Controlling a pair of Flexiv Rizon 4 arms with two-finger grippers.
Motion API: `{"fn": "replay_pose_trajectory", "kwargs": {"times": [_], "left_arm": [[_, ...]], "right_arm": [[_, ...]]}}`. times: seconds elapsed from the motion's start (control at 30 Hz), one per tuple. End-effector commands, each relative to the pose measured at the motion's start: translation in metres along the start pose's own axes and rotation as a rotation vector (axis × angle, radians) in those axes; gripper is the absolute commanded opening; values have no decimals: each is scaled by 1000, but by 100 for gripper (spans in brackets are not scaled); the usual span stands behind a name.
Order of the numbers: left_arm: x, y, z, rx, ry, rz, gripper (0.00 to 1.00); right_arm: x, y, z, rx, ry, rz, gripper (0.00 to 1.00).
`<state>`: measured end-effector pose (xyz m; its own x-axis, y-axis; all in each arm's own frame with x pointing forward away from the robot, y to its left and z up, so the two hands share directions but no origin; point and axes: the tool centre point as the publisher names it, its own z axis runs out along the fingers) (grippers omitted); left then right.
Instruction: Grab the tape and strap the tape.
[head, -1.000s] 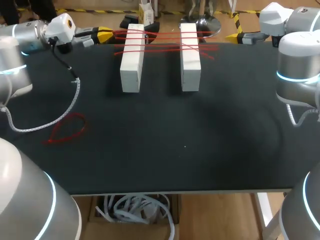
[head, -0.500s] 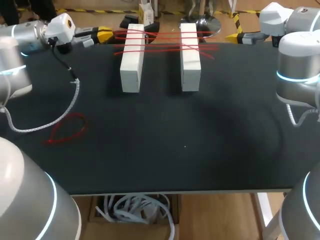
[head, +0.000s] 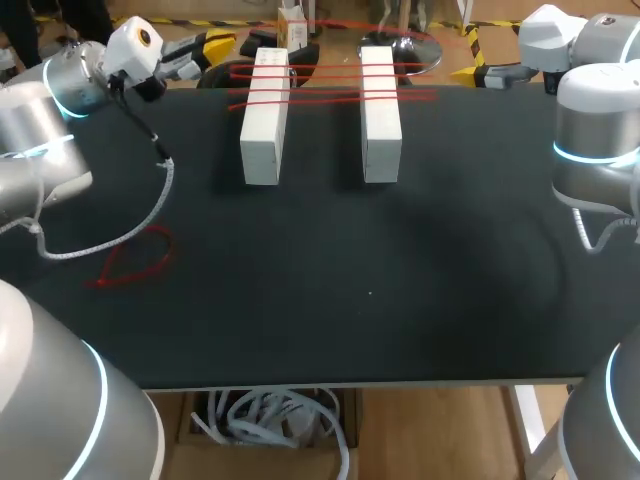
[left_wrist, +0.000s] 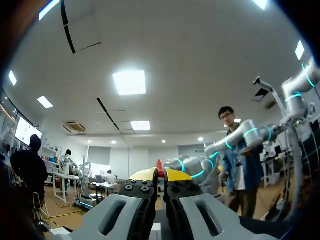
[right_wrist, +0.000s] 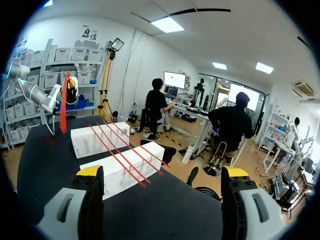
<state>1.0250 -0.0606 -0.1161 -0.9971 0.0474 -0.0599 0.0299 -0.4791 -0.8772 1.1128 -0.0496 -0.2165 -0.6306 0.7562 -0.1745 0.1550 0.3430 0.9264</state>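
Tape first, from the head view: red tape (head: 330, 85) runs in several strands across the two white blocks (head: 264, 115). The blocks lie side by side toward twelve o'clock on the black table (head: 400, 260), with a gap between them, so the strands bridge it and lie loose across the pair. The left gripper (head: 214, 46) sits at about eleven o'clock, at the table's far edge just past the blocks. A red arc of tape shows beyond the far edge toward one o'clock. I judge the tape is held out there so the next pass clears the blocks' ends. The right gripper (head: 470, 72) waits at one o'clock, off the blocks and touching nothing, probably parked to keep the wrapping path free. A loose red loop (head: 135, 258) lies at nine o'clock, well apart from the work, likely a spare.

In the left wrist view, the gripper's fingers are pressed together, with a sliver of red tape (left_wrist: 160, 166) pinched between the yellow tips. It is clenched on the tape. This view shows only a little of the table under the gripper.

In the right wrist view, the fingers stand wide apart with nothing between them, so this gripper is released. The blocks lie ahead of it toward eleven o'clock, with red strands slanting across both tops. Farther off, at ten o'clock, the left arm holds a red length upright above the table.
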Motion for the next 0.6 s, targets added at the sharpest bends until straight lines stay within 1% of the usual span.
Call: {"fn": "replay_pose_trajectory", "kwargs": {"times": [0.03, 0.07, 0.1, 0.17, 0.2, 0.4, 0.57, 0.6], "left_arm": [[15, -12, 18, -8, -57, -3, 0], [16, -14, 20, -15, -56, -2, 0], [18, -17, 24, 13, -58, 1, 0], [20, -22, 28, -5, -64, -1, 0], [21, -23, 29, 3, -63, 0, 0], [25, -33, 35, -13, -67, 11, 0], [26, -33, 35, -30, -64, 8, 0], [25, -33, 35, -12, -53, 8, 0]], "right_arm": [[0, 0, 0, 1, 1, 0, 100], [0, 0, 0, 1, 1, 0, 100], [0, 0, 0, 1, 1, 0, 100], [0, 0, 0, 1, 1, 0, 100], [0, 0, 0, 1, 1, 0, 100], [0, 0, 0, 1, 1, 0, 100], [0, 0, 0, 1, 1, 0, 100], [0, 0, 0, 1, 1, 0, 100]]}}
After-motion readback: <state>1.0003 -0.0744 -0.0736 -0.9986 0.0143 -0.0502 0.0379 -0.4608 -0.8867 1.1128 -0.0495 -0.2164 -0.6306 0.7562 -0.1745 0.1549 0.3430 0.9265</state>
